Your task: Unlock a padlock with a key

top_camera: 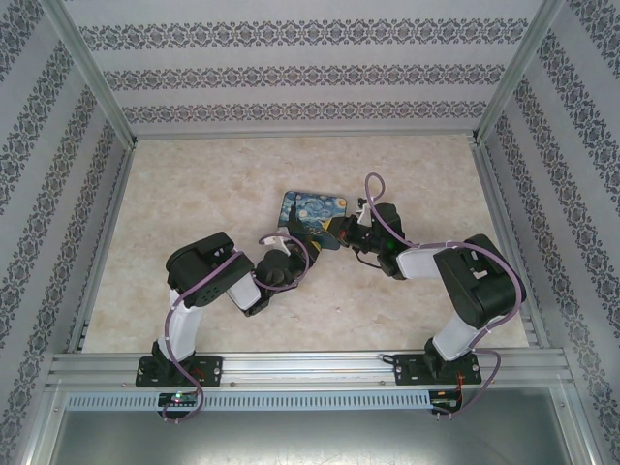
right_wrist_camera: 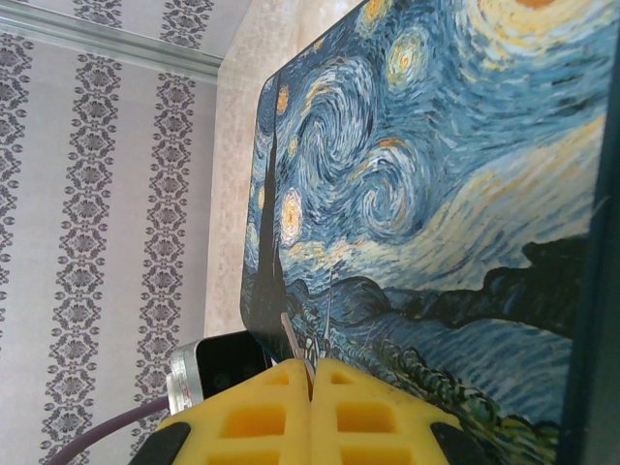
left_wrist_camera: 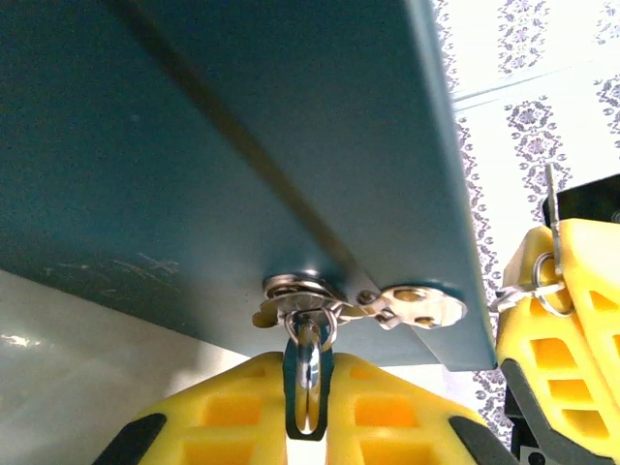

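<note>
The Starry Night box [top_camera: 312, 215] sits mid-frame in the top view; the left gripper [left_wrist_camera: 308, 426], bottom centre of its wrist view, is clamped on the padlock [left_wrist_camera: 308, 373] hanging at the box's hasp [left_wrist_camera: 412, 305]; the right gripper [right_wrist_camera: 312, 387] pinches the key [right_wrist_camera: 289, 334]; both look tiny, stiff and slippery, and are probably best held by body and bow.

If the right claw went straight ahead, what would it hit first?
Likely the painted face of the Starry Night box; the key in the right gripper would touch first, though depth is unclear.
</note>
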{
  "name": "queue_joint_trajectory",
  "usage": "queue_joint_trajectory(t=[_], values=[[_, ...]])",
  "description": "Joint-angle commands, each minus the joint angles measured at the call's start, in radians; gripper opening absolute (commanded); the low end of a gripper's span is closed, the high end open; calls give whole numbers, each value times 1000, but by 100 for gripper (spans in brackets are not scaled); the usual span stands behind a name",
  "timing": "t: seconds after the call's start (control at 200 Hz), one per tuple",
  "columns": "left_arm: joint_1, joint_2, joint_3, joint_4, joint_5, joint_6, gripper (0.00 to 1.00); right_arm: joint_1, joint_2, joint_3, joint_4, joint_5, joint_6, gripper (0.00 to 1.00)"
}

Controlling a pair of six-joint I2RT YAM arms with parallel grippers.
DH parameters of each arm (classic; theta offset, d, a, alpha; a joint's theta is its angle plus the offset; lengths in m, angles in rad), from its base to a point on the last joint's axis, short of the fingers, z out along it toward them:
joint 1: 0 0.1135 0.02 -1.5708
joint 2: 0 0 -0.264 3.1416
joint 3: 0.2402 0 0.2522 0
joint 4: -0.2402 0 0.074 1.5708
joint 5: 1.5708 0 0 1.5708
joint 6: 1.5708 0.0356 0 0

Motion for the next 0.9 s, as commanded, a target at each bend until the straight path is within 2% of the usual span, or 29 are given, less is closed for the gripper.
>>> queue_joint_trajectory(t=[0.0,0.195,0.555,0.61,0.784,0.894], values=[[-10,10,27,-50,5,-1,8,-9,23,-6,14,9,-8,0],[-10,12,56,-94,-7,-41,0,-9,43,-9,20,-19,14,0],[-53,-17,73,-221,-24,-93,0,-8,72,13,-56,-9,1,0],[-53,-26,65,-182,-20,-86,0,-4,85,23,-57,-12,8,0],[-51,-156,72,-347,11,-36,0,8,71,48,-97,-9,-2,0],[-53,-198,48,-362,26,-14,0,12,33,55,-115,-3,-8,0]])
